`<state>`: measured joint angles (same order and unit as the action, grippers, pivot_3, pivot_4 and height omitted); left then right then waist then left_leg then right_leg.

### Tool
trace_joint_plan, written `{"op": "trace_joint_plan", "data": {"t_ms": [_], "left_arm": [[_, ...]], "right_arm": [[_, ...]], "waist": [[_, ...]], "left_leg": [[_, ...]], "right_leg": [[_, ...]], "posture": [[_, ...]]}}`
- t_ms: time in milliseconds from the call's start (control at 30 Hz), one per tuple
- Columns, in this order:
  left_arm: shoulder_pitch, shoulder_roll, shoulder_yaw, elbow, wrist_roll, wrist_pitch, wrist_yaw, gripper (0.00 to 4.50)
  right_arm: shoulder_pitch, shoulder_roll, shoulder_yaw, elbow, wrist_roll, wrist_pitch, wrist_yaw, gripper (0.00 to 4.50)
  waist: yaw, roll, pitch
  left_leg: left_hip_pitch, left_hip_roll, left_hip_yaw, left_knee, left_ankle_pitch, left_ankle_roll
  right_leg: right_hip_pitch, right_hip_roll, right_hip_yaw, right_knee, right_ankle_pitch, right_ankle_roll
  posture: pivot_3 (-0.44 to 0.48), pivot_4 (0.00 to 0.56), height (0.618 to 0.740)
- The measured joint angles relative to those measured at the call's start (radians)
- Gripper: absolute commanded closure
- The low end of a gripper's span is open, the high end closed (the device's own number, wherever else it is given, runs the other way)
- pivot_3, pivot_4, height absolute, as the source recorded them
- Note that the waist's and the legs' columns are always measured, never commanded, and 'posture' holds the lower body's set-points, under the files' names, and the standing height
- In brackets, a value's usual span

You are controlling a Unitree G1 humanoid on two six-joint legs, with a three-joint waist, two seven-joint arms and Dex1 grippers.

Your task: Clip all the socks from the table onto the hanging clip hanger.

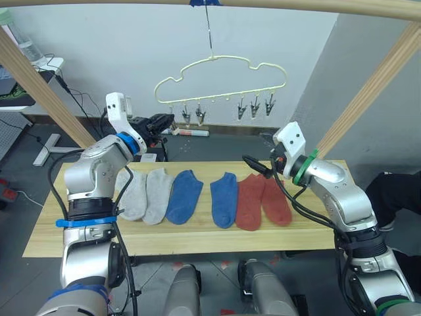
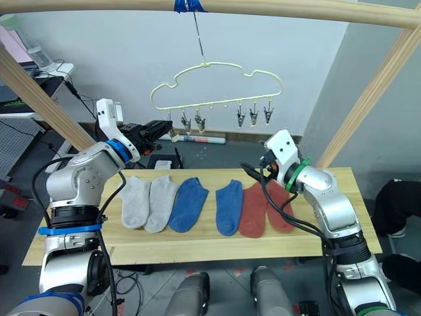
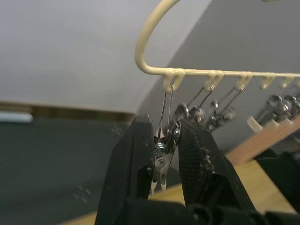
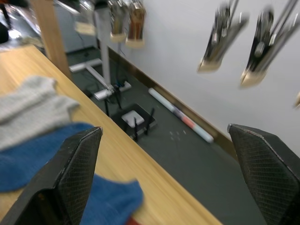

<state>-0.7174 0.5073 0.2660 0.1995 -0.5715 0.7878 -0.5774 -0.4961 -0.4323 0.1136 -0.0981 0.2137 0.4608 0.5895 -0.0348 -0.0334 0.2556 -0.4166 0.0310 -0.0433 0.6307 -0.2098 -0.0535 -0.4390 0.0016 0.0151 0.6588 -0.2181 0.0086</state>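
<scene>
- Lying in a row along the middle of the light-wood table [image 1: 197,240]: six soft knit socks [image 1: 184,196], grey, blue, then rust-red.
- Right gripper [image 4: 164,178] hovers near the table's far edge, textured black fingers spread wide.
- Left gripper [image 3: 164,154] pinches a silver clip [image 3: 161,164] on the pale-yellow wavy wire clip hanger [image 1: 220,82].

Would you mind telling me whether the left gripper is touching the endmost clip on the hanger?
Touching. The left wrist view shows the left gripper with both fingers pressed against the silver clip hanging from the clip hanger.
</scene>
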Motion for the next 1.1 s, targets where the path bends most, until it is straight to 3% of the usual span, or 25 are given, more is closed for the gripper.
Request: {"op": "trace_joint_plan", "data": {"t_ms": [300, 633, 1100], "left_arm": [[-0.103, 0.090, 0.149, 0.085, -0.280, 0.596, -0.023, 3.83], [-0.113, 0.063, 0.218, 0.107, -0.308, 0.685, 0.022, 3.83], [-0.099, 0.068, 0.235, 0.077, -0.334, 0.776, 0.021, 3.83]], "right_arm": [[-0.004, -0.088, 0.008, 0.309, -0.114, -0.044, 0.023, 0.00], [-0.026, -0.074, 0.017, 0.468, -0.165, -0.099, 0.022, 0.00], [-0.272, 0.012, 0.073, 1.023, -0.273, -0.178, 0.082, 0.00]], "waist": [[-0.001, -0.001, 0.002], [-0.004, -0.001, 0.004], [-0.019, -0.002, 0.005]], "left_leg": [[0.000, 0.000, 0.001, 0.000, 0.000, 0.000], [0.000, -0.001, 0.002, 0.000, 0.000, 0.000], [0.001, -0.001, 0.003, -0.001, 0.000, -0.001]], "right_leg": [[0.000, 0.000, 0.001, 0.000, 0.000, 0.000], [-0.001, -0.001, 0.001, 0.000, 0.000, 0.000], [-0.001, -0.001, 0.002, 0.001, 0.000, 0.000]], "posture": [[-0.013, 0.274, 0.740], [-0.011, 0.271, 0.740], [0.014, 0.279, 0.740]]}}
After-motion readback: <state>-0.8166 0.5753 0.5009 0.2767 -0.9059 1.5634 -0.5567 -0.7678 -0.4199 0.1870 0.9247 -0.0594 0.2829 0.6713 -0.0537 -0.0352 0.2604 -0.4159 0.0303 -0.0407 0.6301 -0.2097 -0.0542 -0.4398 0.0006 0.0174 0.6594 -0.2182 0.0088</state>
